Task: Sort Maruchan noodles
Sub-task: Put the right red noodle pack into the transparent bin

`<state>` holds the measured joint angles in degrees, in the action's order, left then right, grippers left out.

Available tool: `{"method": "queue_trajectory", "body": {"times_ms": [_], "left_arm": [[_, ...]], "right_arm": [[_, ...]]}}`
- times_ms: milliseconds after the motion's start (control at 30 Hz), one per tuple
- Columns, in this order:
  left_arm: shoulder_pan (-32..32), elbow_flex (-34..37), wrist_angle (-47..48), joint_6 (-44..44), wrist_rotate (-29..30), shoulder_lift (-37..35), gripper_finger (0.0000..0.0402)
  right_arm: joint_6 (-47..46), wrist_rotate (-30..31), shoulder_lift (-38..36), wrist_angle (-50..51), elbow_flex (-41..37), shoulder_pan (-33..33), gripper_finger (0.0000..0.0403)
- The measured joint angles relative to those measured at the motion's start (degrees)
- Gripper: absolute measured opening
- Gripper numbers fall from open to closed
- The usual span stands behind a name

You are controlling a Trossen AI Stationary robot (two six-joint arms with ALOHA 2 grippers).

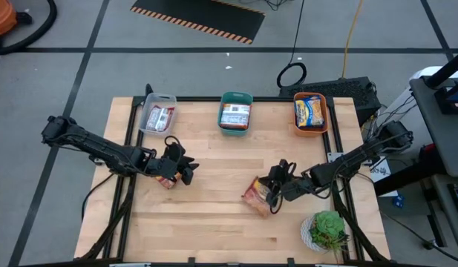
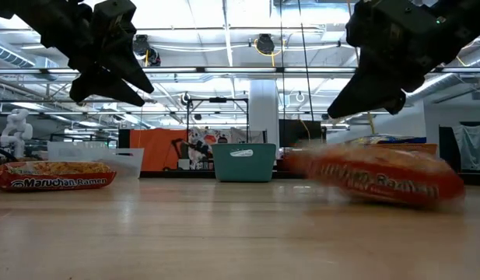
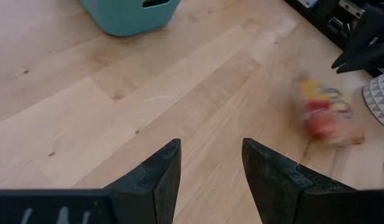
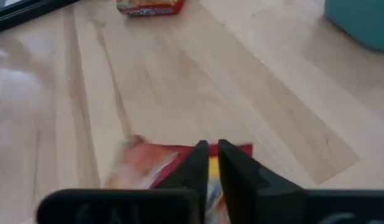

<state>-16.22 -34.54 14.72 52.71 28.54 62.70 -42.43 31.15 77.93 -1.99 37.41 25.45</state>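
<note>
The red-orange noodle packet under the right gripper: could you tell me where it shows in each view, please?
High view: the packet lies right of centre on the table, at the right gripper.
Low view: blurred, on the right.
Left wrist view: a blurred packet at the right edge.
Right wrist view: bottom centre, behind the fingers.
Shared landmark: the teal bin, in all four views.

Pale smooth wooden table [image 1: 214,215]
</note>
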Motion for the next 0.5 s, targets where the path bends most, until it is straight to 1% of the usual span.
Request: {"method": "queue_trajectory", "body": {"times_ms": [200, 267, 400, 433, 500], "left_arm": [[-0.47, 0.00, 0.04, 0.00, 0.00, 0.00, 0.0175], [-0.48, 0.00, 0.02, 0.00, -0.02, 0.00, 0.0175], [-0.47, 0.00, 0.03, -0.05, -0.02, 0.00, 0.0175], [-0.47, 0.00, 0.04, -0.12, -0.02, 0.00, 0.0175], [-0.47, 0.00, 0.04, -0.33, -0.02, 0.00, 0.0175]], "right_arm": [[0.06, -4.91, -0.02, 0.56, 0.00, -0.24, 0.0109], [-0.17, -8.64, -0.02, 1.10, 0.00, -0.32, 0.0137], [-3.94, -19.40, -0.04, 3.18, 0.00, -0.28, 0.0177], [-5.09, -20.98, -0.04, 4.14, 0.00, -0.03, 0.0183], [-6.66, -22.22, -0.04, 6.16, 0.00, 0.66, 0.0192]]}}
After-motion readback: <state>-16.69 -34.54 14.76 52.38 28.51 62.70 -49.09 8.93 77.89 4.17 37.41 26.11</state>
